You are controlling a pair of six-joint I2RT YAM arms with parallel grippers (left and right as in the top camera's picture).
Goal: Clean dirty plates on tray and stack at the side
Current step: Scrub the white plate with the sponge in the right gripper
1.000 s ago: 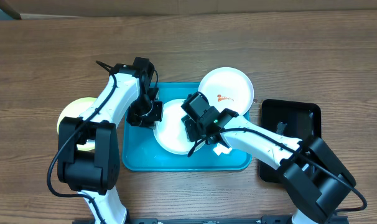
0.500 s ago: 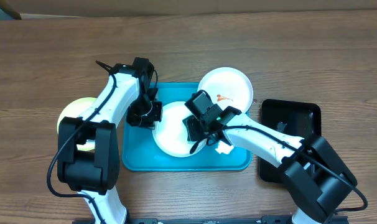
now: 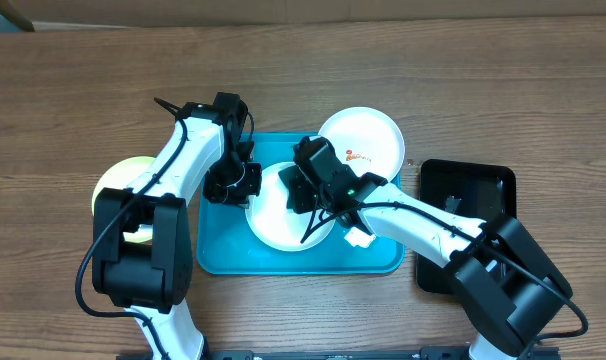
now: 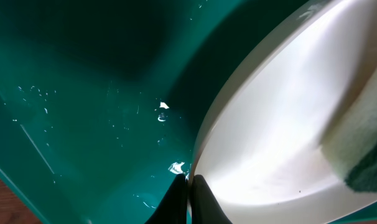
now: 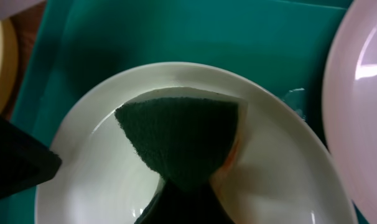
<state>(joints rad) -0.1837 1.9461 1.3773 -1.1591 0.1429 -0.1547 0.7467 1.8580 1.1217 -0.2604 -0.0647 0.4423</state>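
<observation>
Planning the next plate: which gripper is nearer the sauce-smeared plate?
Right. The right gripper holds a sponge on the centre plate, just beside the smeared plate; the left gripper grips the centre plate's opposite rim.

The left gripper (image 3: 247, 187) pinches the plate (image 3: 273, 228) at its left rim and the right gripper (image 3: 301, 195) presses a sponge (image 5: 182, 137) on its middle, blocking both sides. A second plate (image 3: 375, 135) covers the far right corner of the tray (image 3: 223, 255). The tray's near strip lies open.

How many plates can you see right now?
3: one white plate on the tray, one smeared plate at its top-right corner, one green-rimmed plate left of it, partly hidden.
</observation>
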